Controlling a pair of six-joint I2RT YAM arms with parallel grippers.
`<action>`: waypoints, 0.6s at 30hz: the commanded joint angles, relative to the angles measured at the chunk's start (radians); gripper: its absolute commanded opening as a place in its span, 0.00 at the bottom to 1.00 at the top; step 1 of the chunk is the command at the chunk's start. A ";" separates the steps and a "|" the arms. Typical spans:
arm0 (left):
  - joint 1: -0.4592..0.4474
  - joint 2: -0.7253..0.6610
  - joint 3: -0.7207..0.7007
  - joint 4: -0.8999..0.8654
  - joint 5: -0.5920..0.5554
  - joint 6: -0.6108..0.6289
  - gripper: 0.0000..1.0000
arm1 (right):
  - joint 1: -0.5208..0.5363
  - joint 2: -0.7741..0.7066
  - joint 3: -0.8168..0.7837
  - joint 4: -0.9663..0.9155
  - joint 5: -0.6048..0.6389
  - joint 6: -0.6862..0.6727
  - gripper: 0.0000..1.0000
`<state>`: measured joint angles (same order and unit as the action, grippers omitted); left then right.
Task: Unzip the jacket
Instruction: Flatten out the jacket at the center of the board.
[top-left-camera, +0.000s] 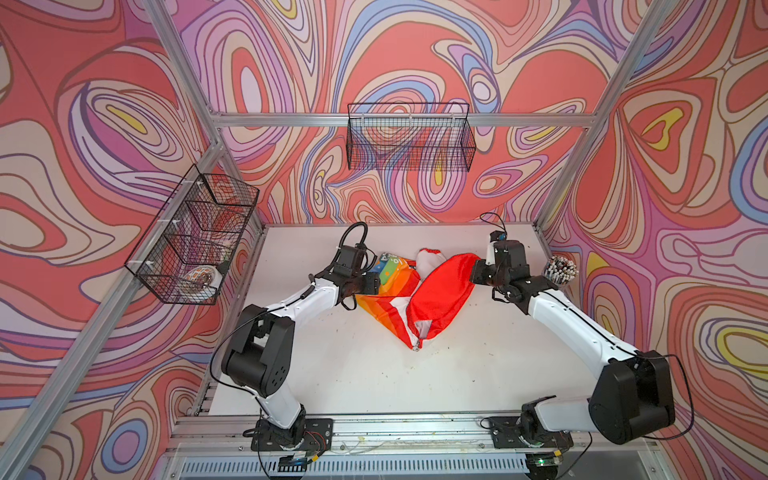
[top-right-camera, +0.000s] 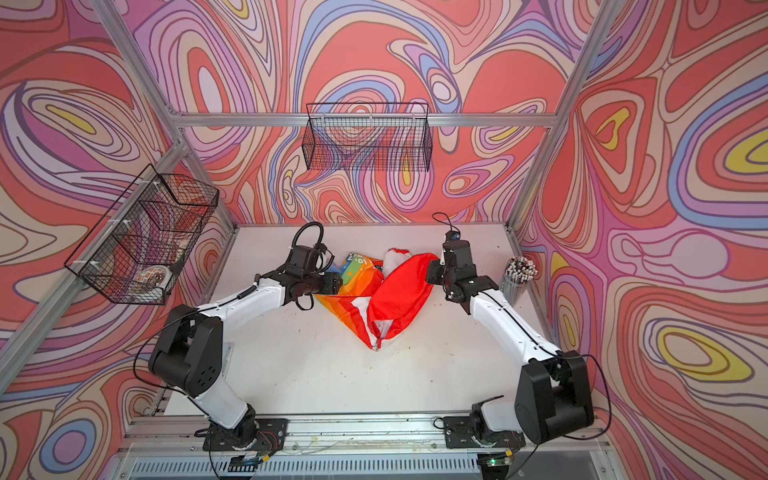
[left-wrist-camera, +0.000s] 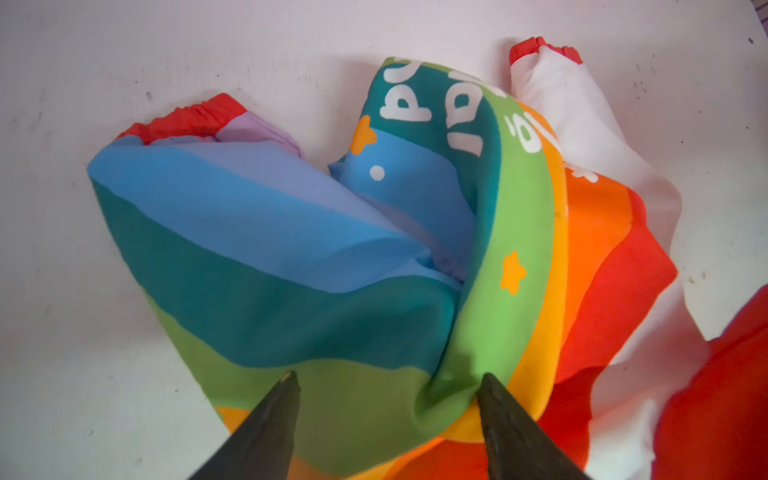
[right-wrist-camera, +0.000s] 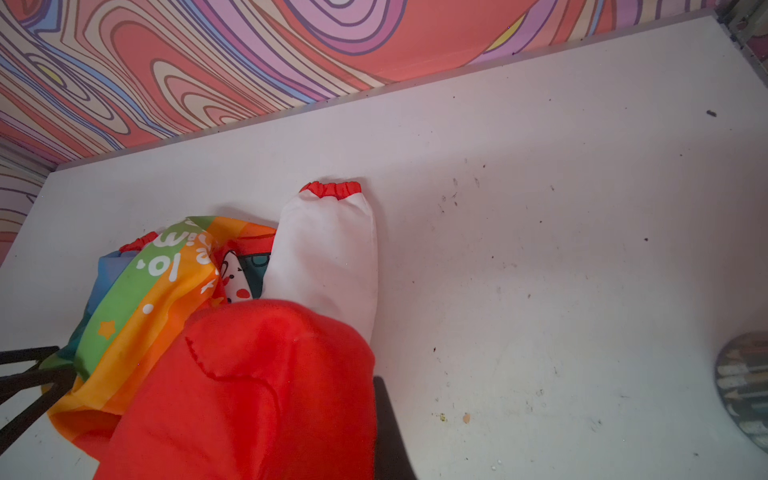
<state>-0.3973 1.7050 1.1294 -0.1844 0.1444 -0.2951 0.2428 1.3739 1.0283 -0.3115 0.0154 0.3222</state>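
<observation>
Jacket (top-left-camera: 399, 299) (top-right-camera: 374, 299): crumpled on the white worktop (top-left-camera: 374, 382), in its back half, not laid flat. Seen in both top views.
- Red hood (top-left-camera: 440, 291) lies on top and is drawn out to a point on the jacket's right side.
- White sleeve with red cuff (right-wrist-camera: 328, 257) sticks out on the far side of the jacket. The rainbow sleeve (left-wrist-camera: 232, 216) is bunched on its left side.
- White lettering on the green and teal stripes is only partly readable.
- A white zipper line (top-right-camera: 376, 336) shows at the jacket's near tip. Cannot tell how far it is undone.

Left gripper (left-wrist-camera: 386, 376): at the jacket's left side, jaws apart, tips pressed on the rainbow cloth with a green fold bulging between them. Cannot tell whether it has any hold.

Right gripper (top-left-camera: 478, 268): at the jacket's right side, clamped together on the hood's tip. In the right wrist view the red cloth drapes over it.

A cup of pens (top-left-camera: 561, 270) stands well to the right of the jacket, beyond the right gripper.
</observation>
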 joint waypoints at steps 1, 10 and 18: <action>0.004 0.035 0.033 0.016 0.065 0.033 0.54 | -0.002 -0.008 0.013 -0.021 -0.019 -0.008 0.00; 0.004 -0.032 -0.009 -0.019 0.038 -0.021 0.00 | -0.002 -0.042 0.050 -0.043 -0.025 -0.003 0.00; 0.004 -0.299 -0.021 -0.147 -0.081 -0.122 0.00 | -0.001 -0.133 0.177 -0.117 0.022 -0.024 0.00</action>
<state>-0.3977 1.5185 1.0950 -0.2577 0.1410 -0.3641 0.2428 1.2938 1.1351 -0.4034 0.0036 0.3168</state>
